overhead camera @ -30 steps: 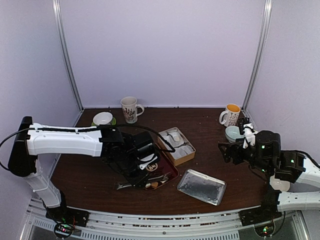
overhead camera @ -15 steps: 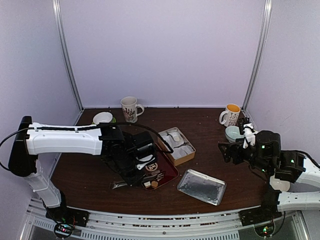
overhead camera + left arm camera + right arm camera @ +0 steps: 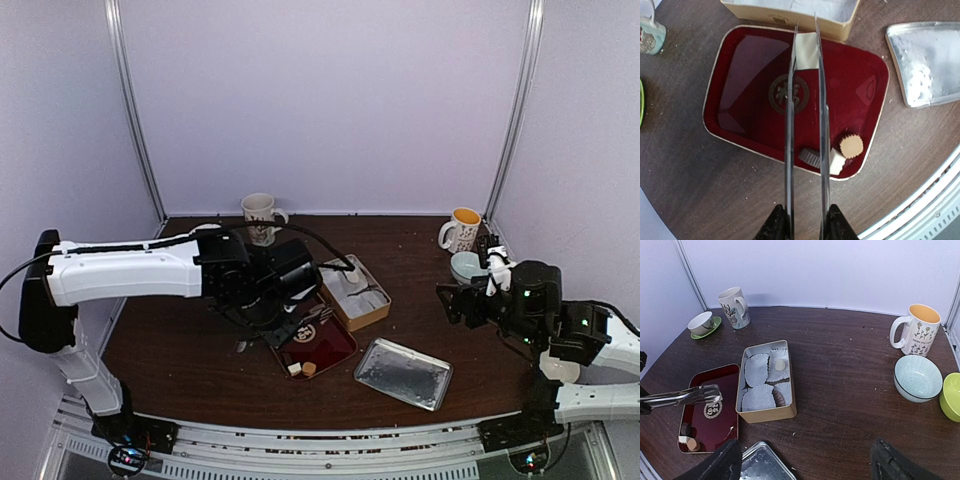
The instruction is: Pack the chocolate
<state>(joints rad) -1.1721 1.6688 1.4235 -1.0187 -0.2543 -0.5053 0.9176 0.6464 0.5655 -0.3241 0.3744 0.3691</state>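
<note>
Right now your left gripper (image 3: 805, 224) is clamped on the metal tongs (image 3: 788, 125). Their tips, out ahead of it, pinch one cream-white chocolate (image 3: 806, 50) over the red tray (image 3: 750, 75), just short of the tan tin (image 3: 835, 31). Two more chocolates (image 3: 836, 161) lie right of the tongs and a third between their arms, in the tray's corner. Your right gripper (image 3: 805, 452) is spread wide, holding nothing.

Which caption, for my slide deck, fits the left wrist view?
Left gripper pinches a pale chocolate above the red tray; three pieces lie in its corner.

Brown table (image 3: 840, 355): red tray (image 3: 750, 65), tan tin (image 3: 765, 414), silver tray (image 3: 403, 373), two mugs (image 3: 733, 305), three bowls (image 3: 917, 377), saucer (image 3: 714, 323).
</note>
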